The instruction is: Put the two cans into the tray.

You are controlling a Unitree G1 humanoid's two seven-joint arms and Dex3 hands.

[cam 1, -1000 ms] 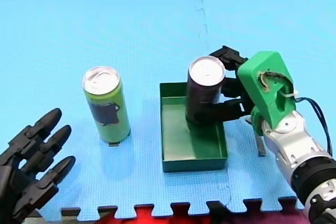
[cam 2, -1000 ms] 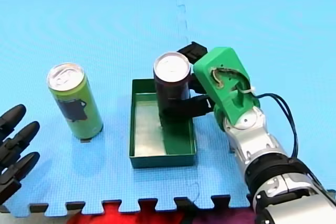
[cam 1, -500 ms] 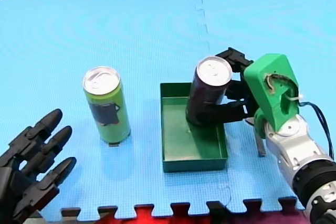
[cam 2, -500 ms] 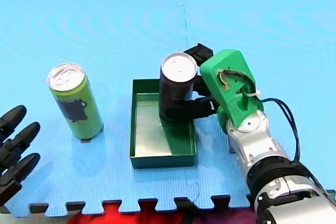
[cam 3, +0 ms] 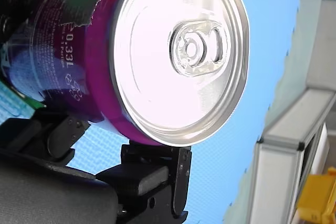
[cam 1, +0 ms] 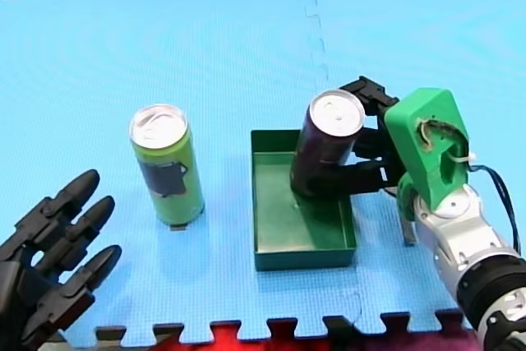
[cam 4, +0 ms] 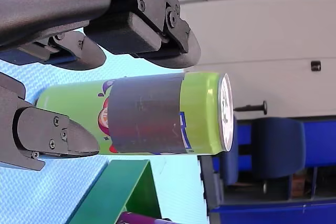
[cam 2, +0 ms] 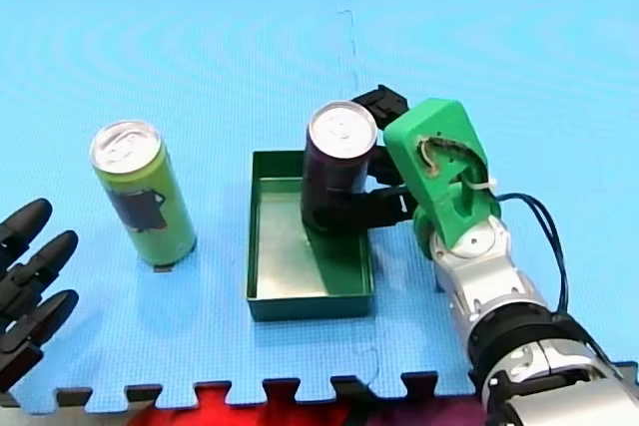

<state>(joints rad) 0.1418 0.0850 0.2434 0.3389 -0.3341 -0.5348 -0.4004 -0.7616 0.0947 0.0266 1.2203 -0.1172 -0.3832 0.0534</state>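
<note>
Right hand clamped on purple can in tray; green can beside; left hand empty at mat edge.

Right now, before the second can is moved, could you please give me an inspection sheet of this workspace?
Surface: blue foam mat, interlocking tiles.
Job's things: purple can tilted, lower end inside green tray; green can upright on the mat, left of the tray.
Clutter: small grey strip on the mat, right of the tray.
Hands: right hand grasps the purple can; left hand open, lower left.
Cables: black cable along the right arm.
Surroundings: blue chairs beyond the mat.
</note>
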